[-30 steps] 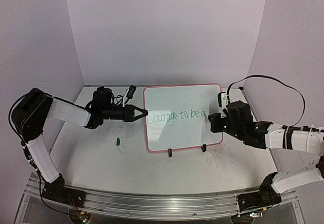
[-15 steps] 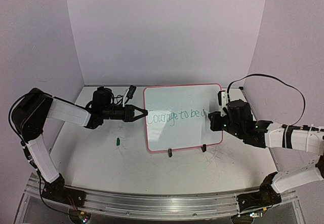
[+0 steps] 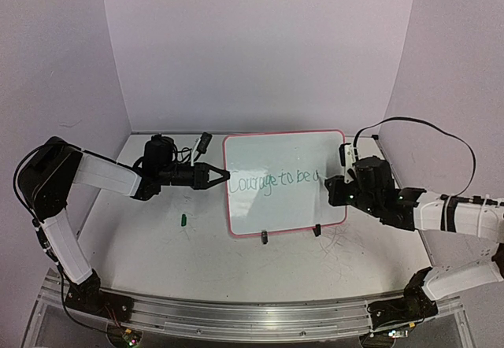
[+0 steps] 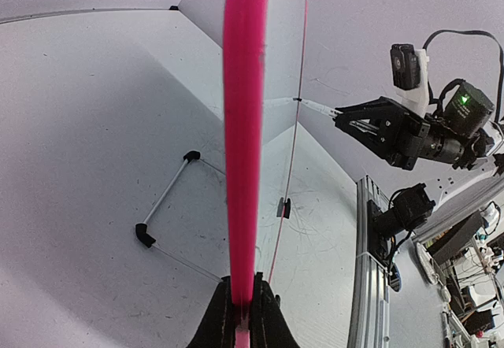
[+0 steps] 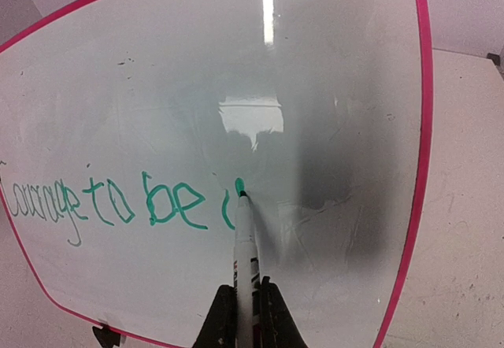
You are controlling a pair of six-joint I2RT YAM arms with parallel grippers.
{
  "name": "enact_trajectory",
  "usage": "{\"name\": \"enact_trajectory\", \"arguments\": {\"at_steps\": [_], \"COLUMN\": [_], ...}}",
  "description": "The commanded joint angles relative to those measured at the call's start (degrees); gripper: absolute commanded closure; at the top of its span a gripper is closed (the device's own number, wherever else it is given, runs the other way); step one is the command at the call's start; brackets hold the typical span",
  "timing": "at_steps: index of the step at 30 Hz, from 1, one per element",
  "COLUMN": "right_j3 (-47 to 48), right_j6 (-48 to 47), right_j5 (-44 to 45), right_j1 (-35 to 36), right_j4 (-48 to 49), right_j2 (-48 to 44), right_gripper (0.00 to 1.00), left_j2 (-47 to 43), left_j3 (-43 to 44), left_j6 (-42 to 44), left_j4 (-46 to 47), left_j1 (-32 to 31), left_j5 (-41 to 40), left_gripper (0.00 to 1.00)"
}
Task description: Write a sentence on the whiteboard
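Pink-framed rectangular whiteboard (image 3: 283,151), upright on white rod stand (image 4: 165,198): left edge pinched in closed left gripper (image 3: 226,176). Green handwritten sentence (image 5: 102,202), "Courage to be" plus a partial letter, lies left of right gripper (image 5: 244,297), which clamps a white green-tipped marker (image 5: 245,246), tip touching the board.

Bottom of the whiteboard (image 5: 197,64) partly beyond right-wrist frame.
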Motion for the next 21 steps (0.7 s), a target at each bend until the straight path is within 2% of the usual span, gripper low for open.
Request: {"name": "enact_trajectory", "arguments": {"at_steps": [1,21], "right_j3": [-1.1,-2.0], "right_j6": [0.8,1.6], "right_j5": [-0.5,-2.6], "right_j1": [-0.4,1.4], "right_j4": [-2.2,-5.0], "right_j2": [-1.3,-1.6], "right_gripper": [1.0,1.0], "left_j2": [0.6,0.7], "left_j3": [1.2,1.2], "left_j6": [1.5,1.7], "left_j4": [-0.7,-0.7], "left_j1": [-0.5,-0.5], "left_j5": [-2.1,-1.9], "left_gripper": [1.0,1.0]}}
